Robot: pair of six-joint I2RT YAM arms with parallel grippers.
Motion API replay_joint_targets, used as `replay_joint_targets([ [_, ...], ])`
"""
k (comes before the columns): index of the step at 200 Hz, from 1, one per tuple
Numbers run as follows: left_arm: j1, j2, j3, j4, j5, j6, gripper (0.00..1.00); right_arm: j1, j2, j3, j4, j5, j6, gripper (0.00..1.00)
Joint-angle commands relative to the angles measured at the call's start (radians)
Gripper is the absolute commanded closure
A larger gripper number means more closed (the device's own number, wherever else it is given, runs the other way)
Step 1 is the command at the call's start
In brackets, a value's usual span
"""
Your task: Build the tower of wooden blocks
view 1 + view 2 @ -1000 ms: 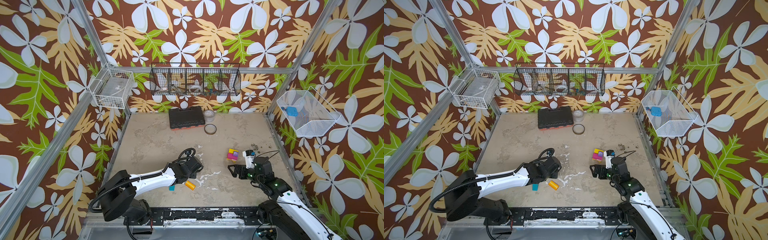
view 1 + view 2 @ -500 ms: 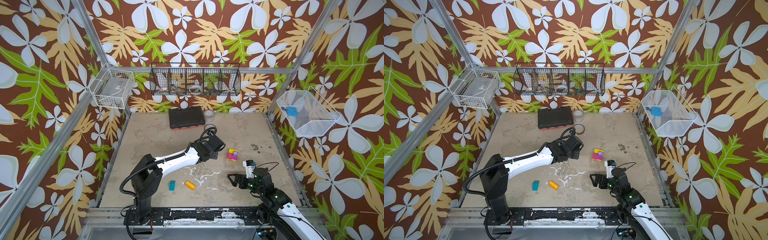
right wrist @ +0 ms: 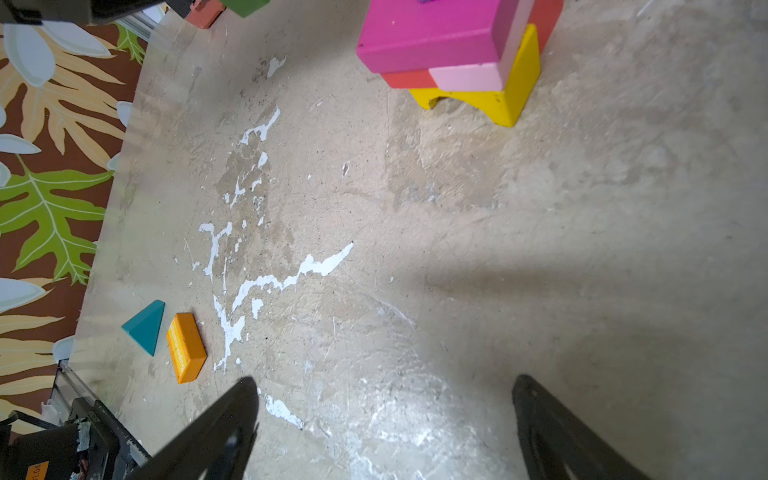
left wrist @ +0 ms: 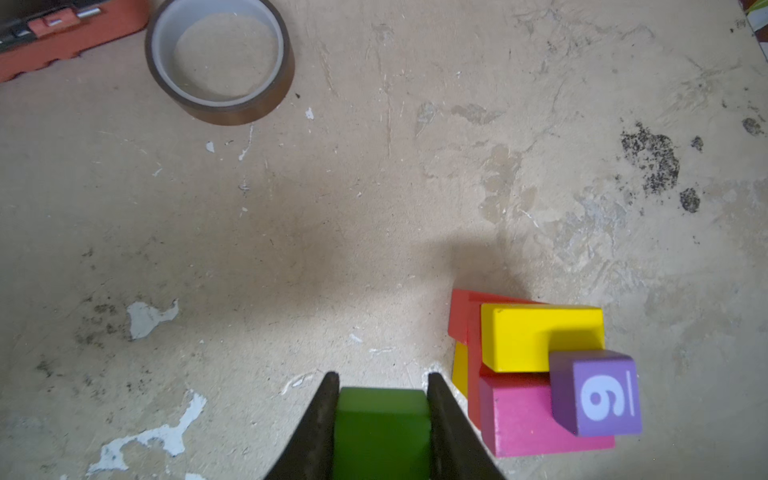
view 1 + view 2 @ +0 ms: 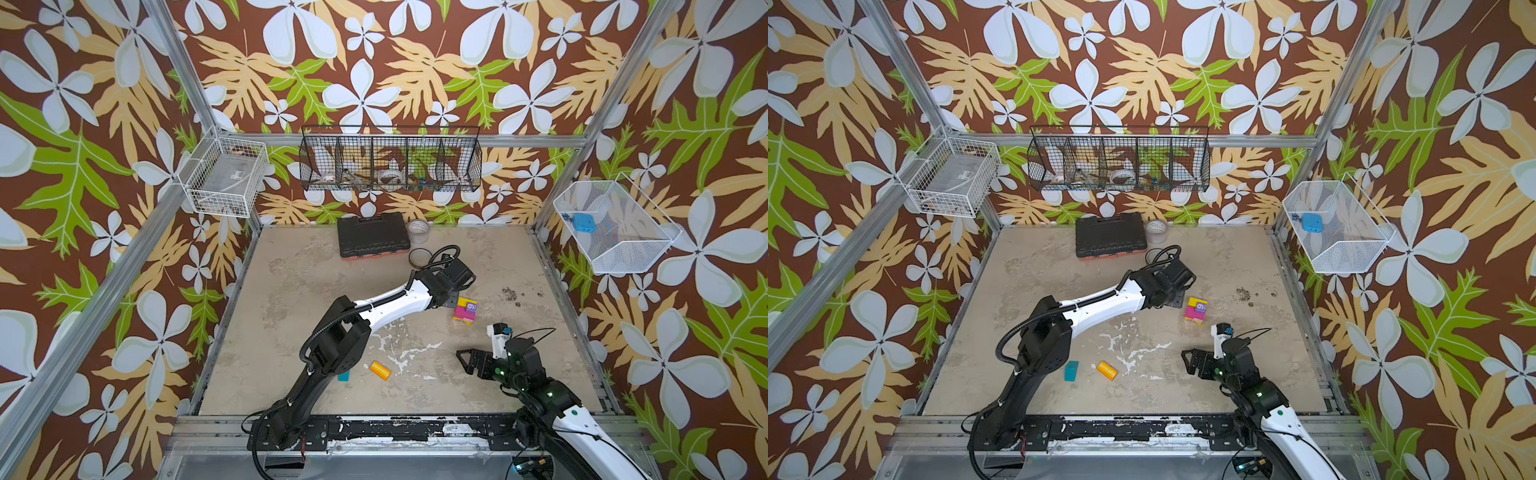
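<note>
Clenched between the dark fingers [image 4: 446, 415] of the left pincer [image 4: 382, 380]: a green block [image 4: 380, 428], gripped on two opposite sides. Just beside it, with one finger in between and no contact, the tower [image 4: 536, 374]. On top of the tower, a purple cube [image 4: 598, 395] with a white 9, sitting half on a yellow block [image 4: 532, 332] and half on a magenta block [image 4: 523, 419]. Lower down, seen from the right wrist, red and pale pink layers over a yellow arch block [image 3: 503, 106] as base. Tower position in both top views: right of the tabletop's [image 5: 291, 291] middle [image 5: 465, 311] [image 5: 1197, 311]. Beyond, toward the far edge, a brown tape roll [image 4: 220, 108], a clear tape roll [image 5: 418, 228] and a black tool case [image 5: 371, 235].

Right pincer [image 3: 386, 384] released, fingers spread wide, nothing between them, only bare tabletop below. Placed near the front edge, right of middle, well apart from the tower. Near the front edge and left of middle, a teal wedge block [image 3: 145, 326] and an orange block [image 3: 185, 347], lying side by side.
</note>
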Motion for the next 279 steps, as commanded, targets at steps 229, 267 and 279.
replay_joint_targets([
  [229,0.014,0.165,0.294,-0.07,0.09,-0.015,0.88,-0.003,-0.065,0.024,-0.076,0.3,0.094,0.18],
  [267,-0.019,0.166,0.292,-0.076,0.08,-0.02,0.88,-0.052,-0.031,0.022,-0.071,0.276,0.093,0.29],
  [279,-0.027,0.168,0.292,-0.074,0.077,-0.02,0.88,-0.079,-0.023,0.019,-0.057,0.25,0.082,0.29],
])
